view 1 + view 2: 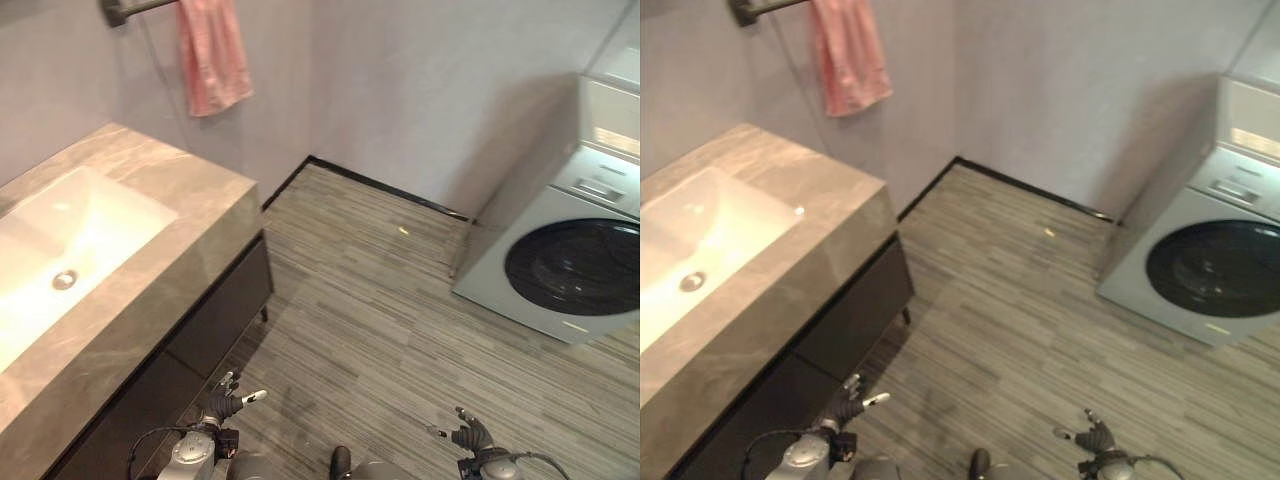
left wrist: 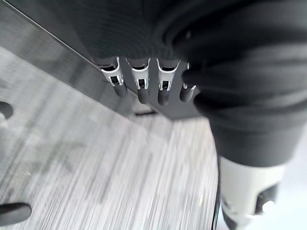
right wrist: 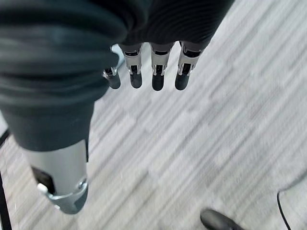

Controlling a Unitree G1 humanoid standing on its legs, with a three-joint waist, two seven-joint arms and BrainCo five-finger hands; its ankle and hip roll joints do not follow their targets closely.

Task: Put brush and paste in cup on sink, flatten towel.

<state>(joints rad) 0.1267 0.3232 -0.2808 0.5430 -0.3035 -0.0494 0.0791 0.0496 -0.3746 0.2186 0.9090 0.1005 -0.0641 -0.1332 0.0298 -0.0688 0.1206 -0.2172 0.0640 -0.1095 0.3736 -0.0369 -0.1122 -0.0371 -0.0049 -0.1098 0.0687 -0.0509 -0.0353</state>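
Observation:
A pink towel (image 1: 212, 55) hangs bunched from a dark bar (image 1: 128, 9) on the wall, above the far end of the counter. The white sink (image 1: 62, 250) is set into the grey stone counter (image 1: 200, 200) on my left. My left hand (image 1: 225, 405) hangs low beside the cabinet front. Its fingers (image 2: 140, 86) are straight and hold nothing. Over the floor on the other side hangs my right hand (image 1: 470, 434). It is open too, with fingers (image 3: 157, 72) straight and nothing in them.
A dark cabinet (image 1: 215, 320) fills the space under the counter. A white washing machine (image 1: 570, 250) with a dark round door stands at the right against the wall. Striped wood-look floor (image 1: 380, 320) lies between them.

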